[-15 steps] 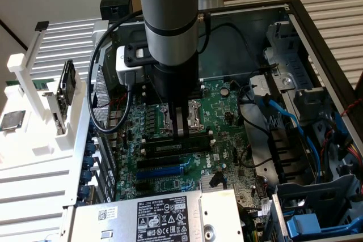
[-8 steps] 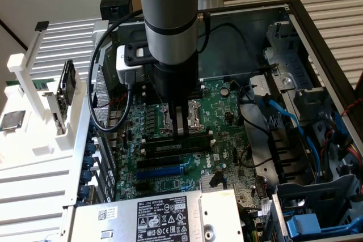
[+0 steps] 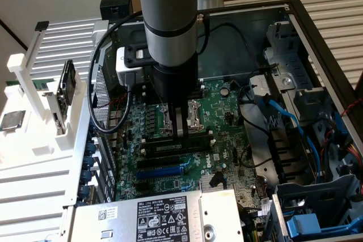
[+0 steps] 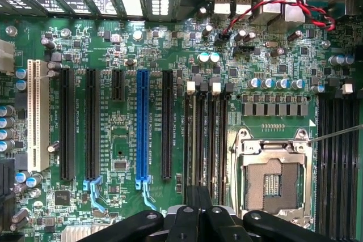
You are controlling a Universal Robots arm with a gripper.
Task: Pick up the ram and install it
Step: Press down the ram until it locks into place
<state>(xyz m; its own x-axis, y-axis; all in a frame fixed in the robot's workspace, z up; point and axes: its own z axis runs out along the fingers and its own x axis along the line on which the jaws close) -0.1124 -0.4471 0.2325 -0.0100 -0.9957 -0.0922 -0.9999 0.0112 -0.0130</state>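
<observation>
**Item: memory-stick seating, open desktop case**

Setting – an open computer case (image 3: 317, 32) laid flat, with a green motherboard (image 3: 227, 140) exposed. A white parts rack (image 3: 34, 134) stands outside the case at the exterior view's left. An empty processor socket (image 4: 273, 181) is seen beside the bank of black memory slots (image 4: 211, 140).

Gripper (image 3: 180, 133) – lowered from the arm onto the memory slots next to the socket. The jaws are closed tight, fingertips together directly over the slot bank.

Ram (image 4: 192, 140) – not plainly made out. A thin pale edge runs along one slot in line with the fingertips and is taken, as a judgement, to be the stick seen edge-on in its slot. Whether it is pinched between the jaws or merely pressed from above cannot be told.

Step in hand – judged to be the install, late in the task, with pick-up already done.

Requirements – straight, even downward pressure along the stick is called for, with the white end clips (image 4: 191, 87) latched. A tilted push risks a half-seated stick.
</observation>
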